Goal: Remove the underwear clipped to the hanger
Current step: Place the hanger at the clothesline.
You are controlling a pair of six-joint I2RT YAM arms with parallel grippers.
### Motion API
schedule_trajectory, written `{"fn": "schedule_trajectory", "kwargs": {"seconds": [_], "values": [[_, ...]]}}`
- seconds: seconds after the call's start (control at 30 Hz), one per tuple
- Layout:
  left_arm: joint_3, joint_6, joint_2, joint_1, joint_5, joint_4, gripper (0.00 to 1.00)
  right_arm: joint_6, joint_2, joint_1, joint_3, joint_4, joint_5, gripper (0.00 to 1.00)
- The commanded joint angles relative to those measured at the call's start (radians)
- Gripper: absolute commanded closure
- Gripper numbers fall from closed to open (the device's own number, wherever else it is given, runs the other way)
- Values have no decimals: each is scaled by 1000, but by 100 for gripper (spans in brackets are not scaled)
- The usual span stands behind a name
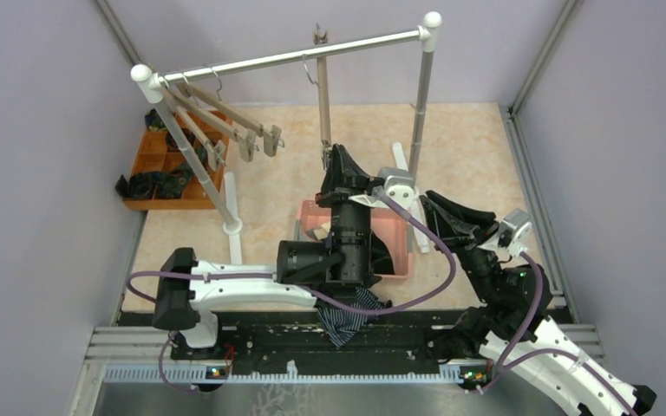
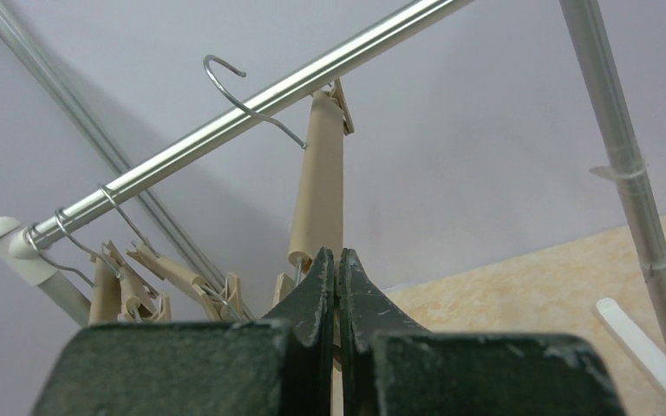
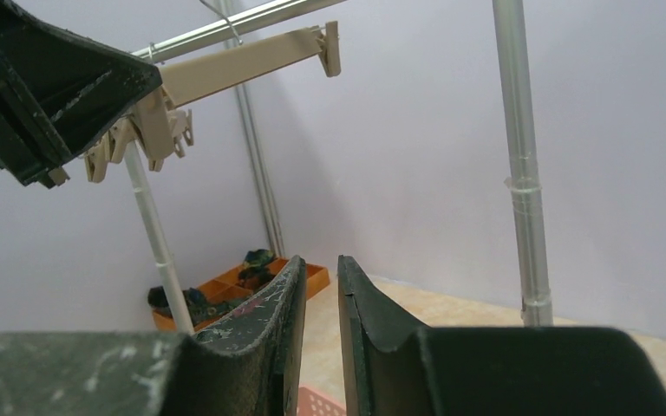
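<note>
Where beige tabletop ends, striped underwear; lilac walls.

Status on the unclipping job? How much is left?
Done: bunched hangers look bare; striped underwear lies at the near edge of the table. In hand: left gripper shut at the lower clip of the middle hanger, no cloth visible there; right gripper empty. Left: nothing seen clipped; basket contents partly hidden.

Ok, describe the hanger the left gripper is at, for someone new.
Find the silver rail across the back. Near its middle one tan hanger dangles almost straight down. It hangs alone; the other hangers bunch at the rail's left end.
</note>
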Motion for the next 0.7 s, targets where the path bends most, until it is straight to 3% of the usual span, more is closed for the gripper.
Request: {"fn": "schedule_trajectory", "kwargs": {"seconds": [0.0,0.2,0.4,0.57,0.67], "values": [[51,-112,-63,33,40,-48,100,14,5,-8,27,29,-40,80],[70,-496,-161,120,55,-502,100,22,3,-8,30,26,-65,80],[101,-603,-177,182,59,-671,100,26,2,-8,32,27,-70,81],[82,-925,-231,221,114,-1036,100,30,0,-8,25,39,-81,81],[48,-1062,-262,243,138,-1156,100,32,-2,-8,23,44,-86,81]]}}
